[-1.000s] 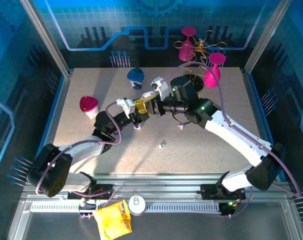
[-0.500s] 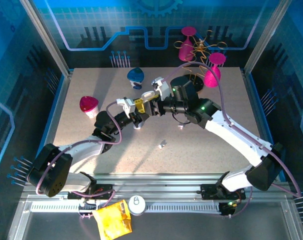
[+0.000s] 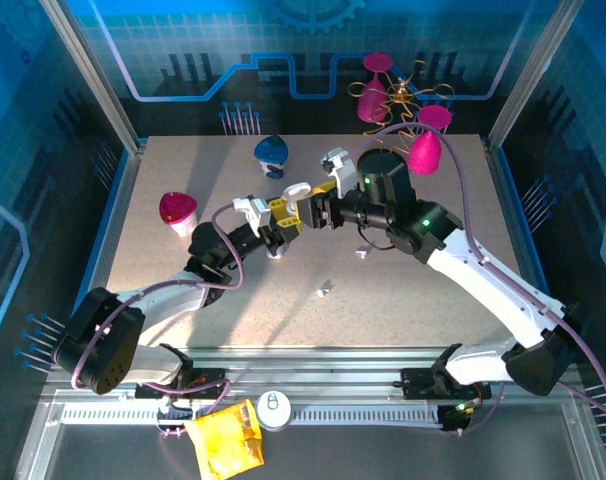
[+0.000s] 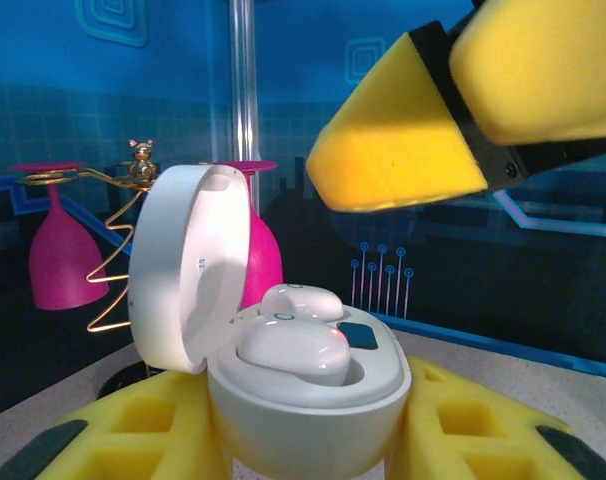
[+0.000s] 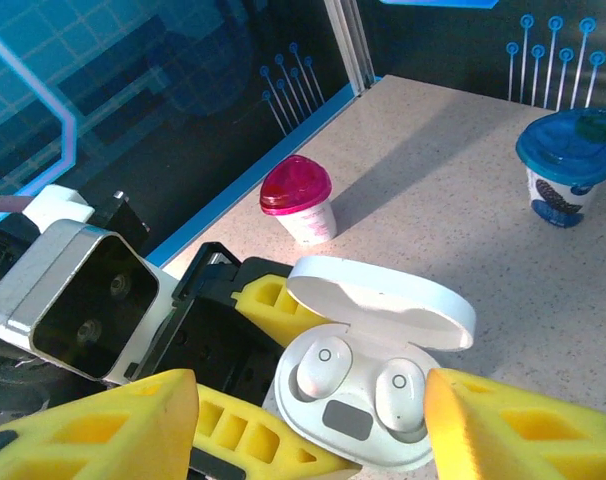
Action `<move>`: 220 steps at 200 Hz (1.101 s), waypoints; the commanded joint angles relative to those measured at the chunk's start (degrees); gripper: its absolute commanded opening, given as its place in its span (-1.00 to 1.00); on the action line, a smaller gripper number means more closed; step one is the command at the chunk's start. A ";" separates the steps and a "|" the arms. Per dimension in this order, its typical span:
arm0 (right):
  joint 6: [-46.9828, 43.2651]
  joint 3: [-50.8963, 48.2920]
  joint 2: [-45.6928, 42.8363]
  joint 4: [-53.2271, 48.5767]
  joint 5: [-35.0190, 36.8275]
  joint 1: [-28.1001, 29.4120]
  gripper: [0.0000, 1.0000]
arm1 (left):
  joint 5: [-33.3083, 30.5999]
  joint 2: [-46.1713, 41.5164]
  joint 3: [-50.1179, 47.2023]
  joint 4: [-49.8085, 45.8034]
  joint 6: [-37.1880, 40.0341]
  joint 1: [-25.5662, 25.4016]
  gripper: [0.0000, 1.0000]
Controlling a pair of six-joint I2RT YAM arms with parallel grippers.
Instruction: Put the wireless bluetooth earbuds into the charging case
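The white charging case (image 4: 308, 405) sits clamped between my left gripper's (image 4: 308, 440) yellow fingers (image 4: 133, 425), its hinged lid (image 4: 188, 265) standing open. Two white earbuds (image 4: 293, 352) rest in its wells, one showing a small red light. In the right wrist view the case (image 5: 358, 425) and both earbuds (image 5: 318, 365) are seen from above, and my right gripper (image 5: 308, 400) hangs open over them, a yellow finger (image 5: 93, 430) on each side, touching nothing. From the top, the left gripper (image 3: 279, 228) and the right gripper (image 3: 308, 205) meet at mid-table.
A pink-lidded cup (image 3: 177, 212) stands at the left and a blue-lidded cup (image 3: 271, 153) at the back. Pink glasses on a gold wire rack (image 3: 403, 110) fill the back right. Two small pale pieces (image 3: 324, 289) lie loose near the table's middle.
My right arm has drawn back to the right, lifting its open gripper a little away from the case. The left arm and the case have stayed put.
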 commanded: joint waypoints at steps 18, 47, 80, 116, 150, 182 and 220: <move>-0.37 2.86 0.60 -2.27 3.99 -2.20 0.22 | 5.79 -2.76 -1.09 -1.46 6.30 -0.36 -0.35; -1.34 7.69 4.65 -7.65 4.93 -2.74 0.11 | 7.00 -3.95 -1.50 -3.71 7.92 -0.35 -0.34; -2.30 11.19 8.22 -12.67 4.68 -2.75 0.05 | 6.91 -4.80 -1.47 -4.46 8.28 -0.37 -0.33; -4.09 10.29 7.02 -15.62 3.55 -2.74 0.06 | 3.78 -5.36 -0.67 -5.13 6.57 -0.37 -0.33; -3.80 5.63 2.37 -14.51 2.25 -2.90 0.12 | 1.98 -5.12 0.38 -4.71 5.09 -0.36 -0.32; 5.71 -1.99 -3.40 -6.47 -4.75 -6.65 0.39 | 2.93 -4.51 0.96 -4.16 4.86 -0.37 -0.32; 24.64 -13.48 -6.95 11.14 -19.87 -12.34 0.67 | 2.71 -4.00 0.69 -0.98 2.74 -0.33 -0.32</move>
